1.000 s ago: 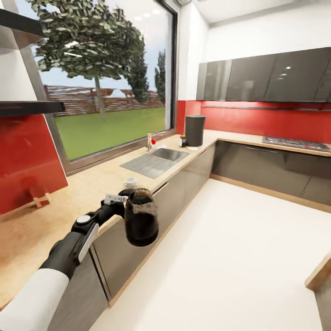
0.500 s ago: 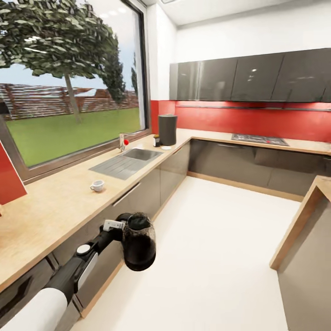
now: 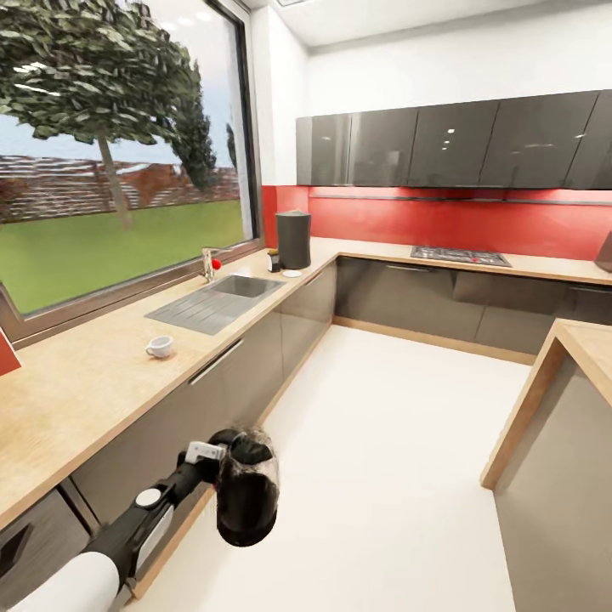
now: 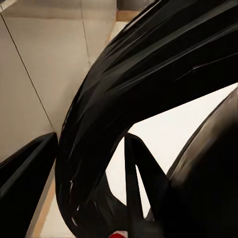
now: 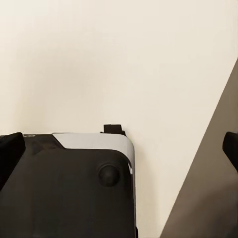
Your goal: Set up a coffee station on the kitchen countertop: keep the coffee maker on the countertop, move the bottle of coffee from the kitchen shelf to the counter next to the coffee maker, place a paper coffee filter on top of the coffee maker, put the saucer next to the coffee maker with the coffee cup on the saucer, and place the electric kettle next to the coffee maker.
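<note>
My left gripper (image 3: 224,448) is shut on the loop handle of the electric kettle (image 3: 246,497), a dark smoky-glass pot hanging over the floor in front of the grey cabinet fronts. Up close, the kettle's black handle (image 4: 148,99) crosses the left wrist view. Far along the countertop (image 3: 93,374) the tall dark coffee maker (image 3: 293,240) stands in the corner. The bottle of coffee (image 3: 274,261) and the white saucer (image 3: 291,273) sit at its foot. The white coffee cup (image 3: 159,346) stands alone near the counter's front edge. The paper coffee filter is out of view. My right gripper (image 5: 119,148) hangs open above the floor.
A sink with drainboard (image 3: 217,302) and a tap (image 3: 208,265) lie between cup and coffee maker. A hob (image 3: 459,255) sits on the back counter. A wooden-topped island (image 3: 552,408) stands at the right. White floor (image 3: 382,442) runs between them.
The whole head view has swung right, so counter, cup and coffee maker sit further left in the picture. The kettle stays in my left gripper and now shows lower, off the counter's edge.
</note>
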Robot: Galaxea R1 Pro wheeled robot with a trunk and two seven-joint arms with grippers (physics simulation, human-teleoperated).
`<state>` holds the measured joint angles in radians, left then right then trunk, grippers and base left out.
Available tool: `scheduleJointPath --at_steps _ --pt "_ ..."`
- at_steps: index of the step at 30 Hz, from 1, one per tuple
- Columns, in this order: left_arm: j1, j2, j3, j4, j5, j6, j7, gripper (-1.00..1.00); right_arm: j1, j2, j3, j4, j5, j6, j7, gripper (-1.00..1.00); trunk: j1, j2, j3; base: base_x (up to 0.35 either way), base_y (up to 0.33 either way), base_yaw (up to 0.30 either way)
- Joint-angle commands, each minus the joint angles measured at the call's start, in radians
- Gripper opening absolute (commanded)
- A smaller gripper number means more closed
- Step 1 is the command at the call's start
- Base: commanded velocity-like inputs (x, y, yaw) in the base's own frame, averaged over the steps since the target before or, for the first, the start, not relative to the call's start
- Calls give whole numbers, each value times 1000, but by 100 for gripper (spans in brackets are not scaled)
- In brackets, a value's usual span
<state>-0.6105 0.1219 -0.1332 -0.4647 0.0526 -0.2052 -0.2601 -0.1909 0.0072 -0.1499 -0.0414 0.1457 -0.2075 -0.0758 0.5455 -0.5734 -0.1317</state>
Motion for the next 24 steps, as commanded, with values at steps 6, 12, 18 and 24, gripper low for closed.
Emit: scheduleJointPath --at_steps 6,12,18,24 --pt "43 -2 0 7 -52 -6 88 -100 -1 0 -45 0 9 -7 -7 100 0 -2 -2 0 0 0" --pt "62 -3 0 -4 -50 -7 103 -100 -1 1 -147 1 13 -7 -8 100 0 -2 -2 0 0 0" --pt "63 -3 1 -6 -42 -11 108 -100 -1 3 -150 3 14 -7 -7 100 0 -2 -2 208 0 0" --pt "63 -4 1 -6 -39 -12 108 -100 -1 4 -149 3 15 -7 -7 100 0 -2 -2 336 0 0"
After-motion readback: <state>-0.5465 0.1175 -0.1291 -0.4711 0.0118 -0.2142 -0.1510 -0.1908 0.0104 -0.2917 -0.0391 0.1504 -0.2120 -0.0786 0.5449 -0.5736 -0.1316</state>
